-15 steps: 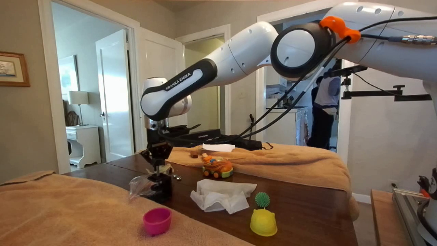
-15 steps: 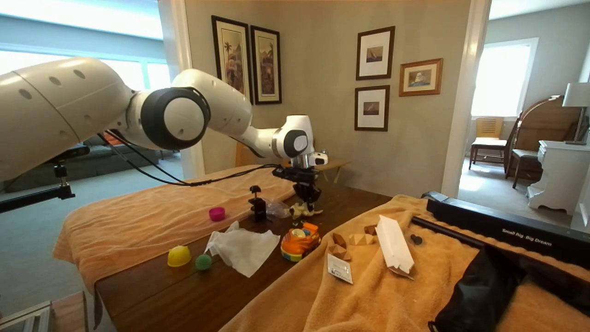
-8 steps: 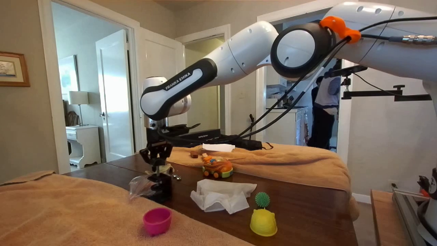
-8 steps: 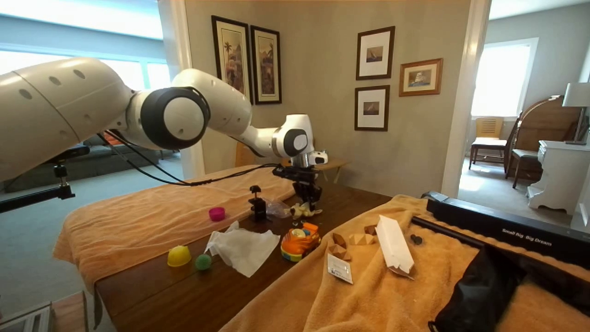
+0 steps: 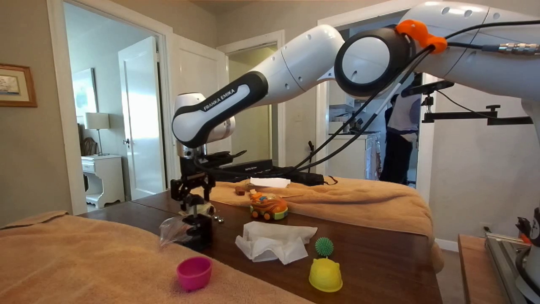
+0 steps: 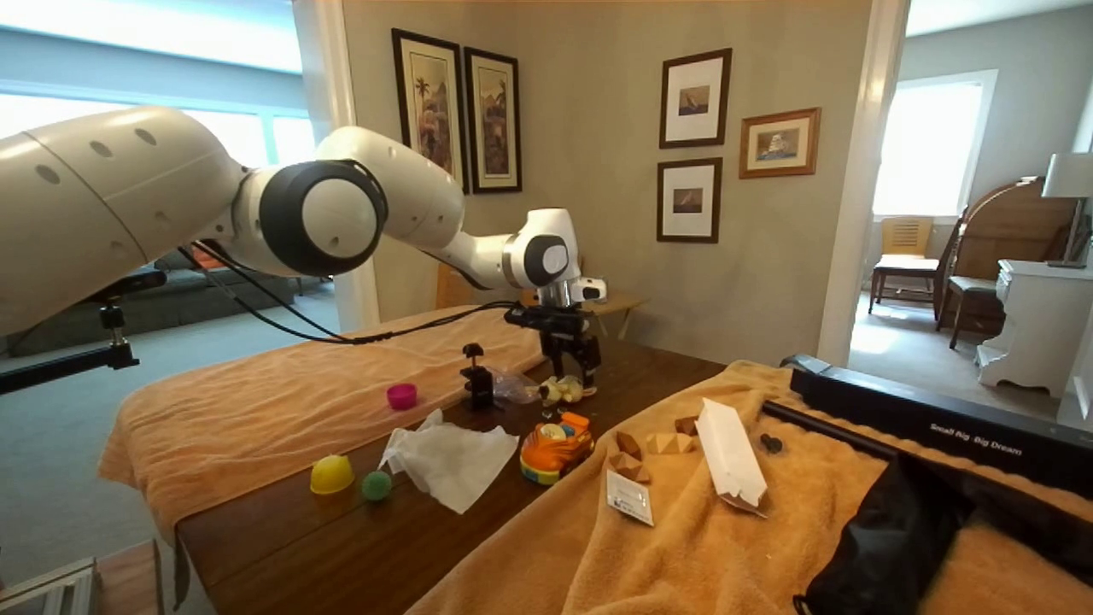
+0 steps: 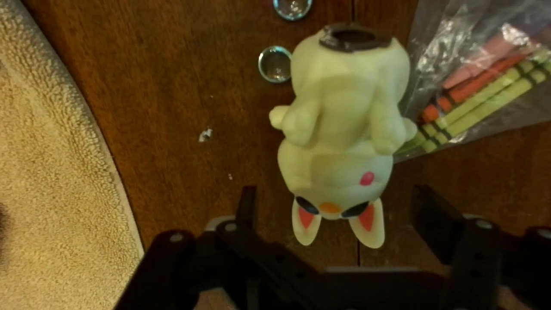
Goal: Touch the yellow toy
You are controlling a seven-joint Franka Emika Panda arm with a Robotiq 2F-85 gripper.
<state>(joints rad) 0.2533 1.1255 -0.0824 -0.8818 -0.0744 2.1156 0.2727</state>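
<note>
A pale yellow toy figure [image 7: 340, 116] with pointed ears and black eyes lies on its back on the dark wooden table, its ears toward my gripper [image 7: 334, 189] in the wrist view. My two fingers stand wide apart on either side of its head, with a gap between each finger and the toy; nothing is gripped. In an exterior view the toy [image 6: 559, 390] shows just below my gripper [image 6: 574, 380]. Another exterior view has the toy [image 5: 206, 209] partly hidden behind a black clamp, my gripper [image 5: 195, 202] over it.
The black clamp [image 5: 201, 230] and a clear bag of crayons [image 7: 478, 86] lie close to the toy, as do glass beads [image 7: 275, 64]. Farther off are an orange toy car [image 6: 555, 448], white paper [image 6: 452, 461], a pink cup [image 6: 401, 395], a green ball [image 6: 376, 486] and a bright yellow cup [image 6: 331, 475].
My gripper has opened from shut, its fingers spreading apart above the toy. The arm has risen slightly. The toy shows no clear shift.
</note>
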